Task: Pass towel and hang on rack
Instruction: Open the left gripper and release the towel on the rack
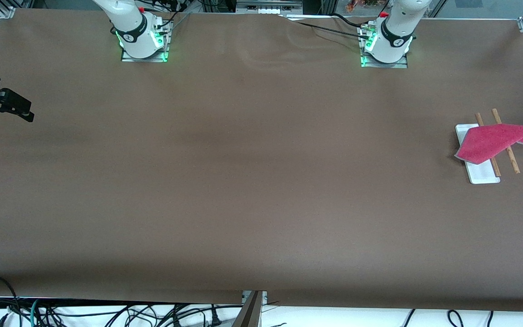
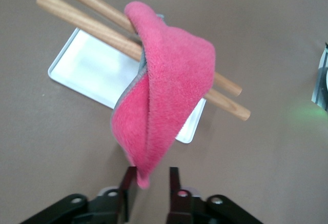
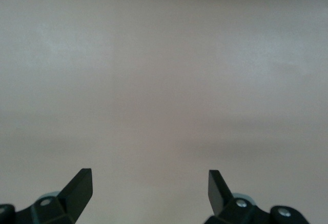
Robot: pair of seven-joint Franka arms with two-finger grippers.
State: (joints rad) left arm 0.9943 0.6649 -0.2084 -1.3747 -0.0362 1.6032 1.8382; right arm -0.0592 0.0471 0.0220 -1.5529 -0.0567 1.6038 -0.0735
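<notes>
Towel [image 1: 493, 141] is draped over the two rods of the rack [image 1: 484, 174], at the left arm's end of the table [image 1: 243, 181]. Near to far on the rack: bare white base end closest to the front camera, then the towel across the rods, then the rod tips poking out past it.

Left gripper [image 2: 149, 188] sits just off the towel's hanging corner, over the table edge beside the rack. Jaws part-open, a modest gap; corner tip dangles between the fingers [image 2: 175, 180] w/o looking pinched. Reads as let go, not gripped.

Right gripper [image 1: 5, 103] waits at the right arm's end, well apart from everything, over bare table, jaws spread wide, nothing in them.

Risks, as I judge them:
- Terry pile could snag on a finger pad when the left gripper pulls away, dragging the towel off the rods.
- Drape looks lopsided, more cloth on one side, so it could slide off by its own weight.
- Rack looks light; a bump on the rods could tip or shift it.

Room: rack is close to the table's end edge, so little margin there. Middle of the table is wide open; straight up looks the safest way out.
</notes>
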